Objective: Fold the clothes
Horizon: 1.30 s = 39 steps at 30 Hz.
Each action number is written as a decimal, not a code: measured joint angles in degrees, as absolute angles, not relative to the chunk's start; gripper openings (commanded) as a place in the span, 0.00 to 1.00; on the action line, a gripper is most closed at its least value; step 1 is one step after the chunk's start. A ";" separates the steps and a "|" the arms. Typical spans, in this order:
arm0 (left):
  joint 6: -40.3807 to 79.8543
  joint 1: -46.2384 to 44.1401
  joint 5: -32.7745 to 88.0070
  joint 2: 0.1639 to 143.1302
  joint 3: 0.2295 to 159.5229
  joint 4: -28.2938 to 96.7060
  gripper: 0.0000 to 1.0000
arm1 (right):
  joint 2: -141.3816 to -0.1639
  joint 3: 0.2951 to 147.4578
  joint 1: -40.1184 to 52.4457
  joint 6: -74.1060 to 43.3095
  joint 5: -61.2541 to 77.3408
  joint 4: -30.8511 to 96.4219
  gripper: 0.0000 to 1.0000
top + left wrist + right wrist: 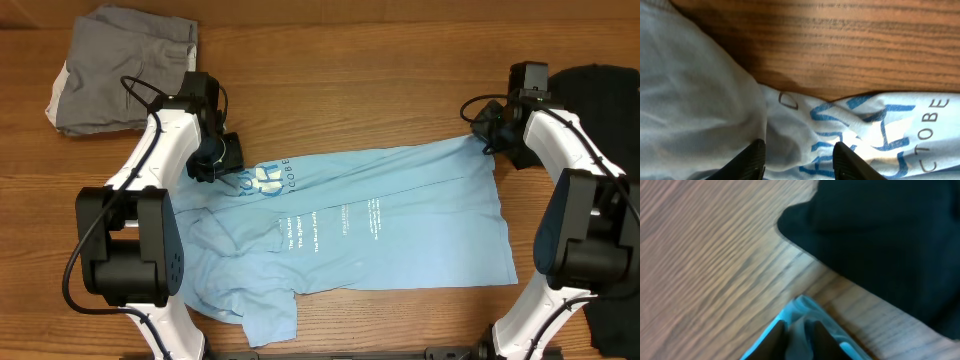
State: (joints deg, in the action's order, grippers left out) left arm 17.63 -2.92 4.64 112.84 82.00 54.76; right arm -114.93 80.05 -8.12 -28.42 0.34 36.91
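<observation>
A blue shirt (380, 215) lies spread, lettering up, across the middle of a wooden table (350, 90). The left gripper (800, 162) sits at the shirt's far left edge, jaws partly apart astride a bunched fold. The right gripper (796, 340) is opening around the far right corner. A black shirt (890, 240) lies near that corner, and a grey garment (120, 70) lies folded at the table's far left.

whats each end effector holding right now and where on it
Right end effector is opening around the light blue T-shirt at a hem corner. Left end effector straddles cloth by the logo; whether it grips cannot be told.
</observation>
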 measured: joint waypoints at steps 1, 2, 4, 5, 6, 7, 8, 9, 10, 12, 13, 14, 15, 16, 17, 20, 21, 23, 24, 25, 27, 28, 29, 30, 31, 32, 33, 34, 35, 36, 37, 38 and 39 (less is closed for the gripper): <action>17.63 -2.92 4.60 112.84 82.00 54.30 0.49 | -114.93 80.05 -8.12 -28.27 -0.25 37.15 0.54; 17.63 -2.92 4.58 112.84 82.00 54.06 0.49 | -114.93 80.05 -8.12 -28.67 -0.60 37.47 0.61; 17.63 -2.92 4.45 112.84 81.95 53.69 0.49 | -114.93 80.05 -8.12 -28.47 -0.91 38.24 0.79; 17.63 -2.92 4.45 112.84 81.93 53.63 0.49 | -114.93 80.05 -8.12 -28.97 -1.37 39.24 0.79; 17.63 -2.92 4.43 112.84 81.89 53.58 0.49 | -114.93 80.05 -8.10 -29.52 -2.15 40.42 0.79; 17.63 -2.92 4.43 112.84 81.89 53.58 0.49 | -114.93 80.07 -8.14 -30.02 -2.42 41.50 0.79; 17.63 -2.92 4.43 112.84 81.89 53.58 0.50 | -114.93 80.09 -8.19 -30.46 -2.90 42.70 0.80; 17.63 -2.92 4.45 112.84 81.87 53.63 0.50 | -114.93 80.12 -8.29 -31.18 -3.38 43.97 0.80; 17.63 -2.92 4.43 112.84 81.87 53.71 0.50 | -114.93 80.16 -8.43 -31.48 -3.57 44.97 0.80; 17.63 -2.92 4.45 112.84 81.84 53.78 0.50 | -114.91 80.31 -8.71 -31.88 -3.86 46.57 0.80; 17.63 -2.92 4.45 112.84 81.84 53.78 0.50 | -114.83 80.40 -8.99 -31.92 -3.81 47.11 0.80; 17.63 -2.92 4.43 112.84 81.84 53.78 0.50 | -114.80 80.49 -9.21 -31.88 -3.79 47.62 0.80; 17.63 -2.92 4.43 112.84 81.84 53.80 0.50 | -114.69 80.49 -9.41 -31.77 -3.51 47.92 0.80; 17.63 -2.92 4.45 112.84 81.84 53.80 0.50 | -114.63 80.58 -9.69 -31.48 -3.31 48.38 0.80; 17.63 -2.92 4.43 112.84 81.84 53.91 0.50 | -114.59 80.58 -9.98 -31.33 -3.18 48.71 0.80; 17.63 -2.92 4.43 112.84 81.78 54.22 0.50 | -114.56 80.58 -10.92 -30.76 -1.43 48.62 0.80; 17.63 -2.92 4.43 112.84 81.71 54.22 0.50 | -114.56 80.58 -11.27 -30.37 -0.56 48.16 0.81; 17.63 -2.92 4.43 112.84 81.38 54.17 0.50 | -114.54 80.60 -12.38 -29.21 2.26 46.87 0.82; 17.61 -2.92 4.43 112.84 80.88 54.00 0.50 | -114.52 80.64 -12.99 -28.75 3.73 46.61 0.83; 17.61 -2.92 4.43 112.84 80.31 53.80 0.51 | -114.48 80.73 -13.61 -28.45 4.93 46.59 0.84; 17.61 -2.92 4.43 112.84 78.89 52.64 0.51 | -114.30 80.93 -15.03 -28.08 7.16 46.87 0.84; 17.61 -2.92 4.40 112.84 78.22 52.18 0.51 | -114.17 81.01 -15.59 -27.99 7.84 47.24 0.84; 17.61 -2.92 4.40 112.84 77.69 51.77 0.51 | -114.04 81.06 -16.16 -27.90 8.40 47.68 0.84; 17.61 -2.92 4.40 112.84 76.99 51.13 0.51 | -113.84 81.12 -16.86 -27.81 8.91 48.40 0.83; 17.61 -2.92 4.43 112.84 76.49 50.83 0.50 | -113.71 81.12 -17.32 -27.79 9.21 48.95 0.82; 17.61 -2.92 4.43 112.84 76.18 50.74 0.50 | -113.62 81.14 -17.85 -27.86 9.52 49.60 0.77; 17.63 -2.92 4.43 112.84 75.90 50.76 0.49 | -113.56 81.19 -18.61 -27.81 9.96 50.43 0.74; 17.63 -2.92 4.43 112.84 75.88 50.74 0.49 | -113.56 81.21 -18.94 -28.36 10.22 50.65 0.72; 17.63 -2.92 4.43 112.84 75.88 50.74 0.49 | -113.56 81.23 -19.62 -28.32 11.11 51.09 0.71; 17.63 -2.92 4.45 112.84 75.88 50.72 0.50 | -113.54 81.23 -20.08 -28.47 11.84 51.31 0.71; 17.63 -2.92 4.45 112.84 75.88 50.74 0.51 | -113.54 81.23 -20.60 -28.53 12.60 51.64 0.72; 17.63 -2.92 4.45 112.84 75.88 50.72 0.52 | -113.51 81.28 -21.06 -28.53 13.52 52.23 0.71; 17.63 -2.92 4.45 112.84 75.88 50.72 0.52 | -113.51 81.28 -21.56 -28.45 14.48 52.82 0.71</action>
State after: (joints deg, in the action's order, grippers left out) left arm 17.63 -2.92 4.45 112.84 75.88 50.72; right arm -113.51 81.28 -21.56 -28.45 14.48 52.82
